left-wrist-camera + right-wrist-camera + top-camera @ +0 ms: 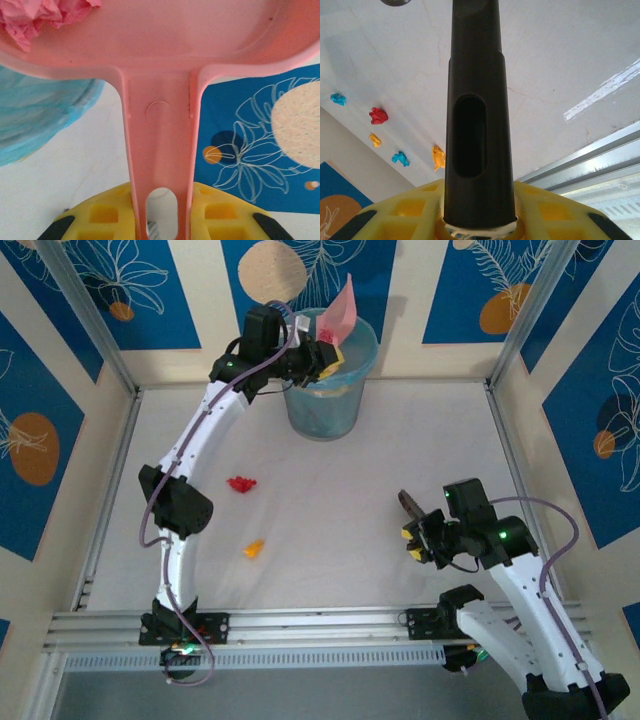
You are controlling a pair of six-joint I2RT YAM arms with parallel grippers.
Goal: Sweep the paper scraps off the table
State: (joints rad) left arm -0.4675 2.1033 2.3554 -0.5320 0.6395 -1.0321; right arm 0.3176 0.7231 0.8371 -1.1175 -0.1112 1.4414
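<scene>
left gripper point(330, 358) clamps the handle of a pink dustpan point(340, 308), tipped up over a blue bin point(325, 405) at the far edge of the table point(420, 440), a pink wad point(27, 17) resting in the pan. right gripper point(415, 538) is closed on a dark brush handle point(408, 504) right of centre. a red scrap point(241, 483) and an orange scrap point(254, 549) lie left of centre, toward the near edge.

Central table point(350, 500) lies open; the bin point(322, 410) blocks far middle.
</scene>
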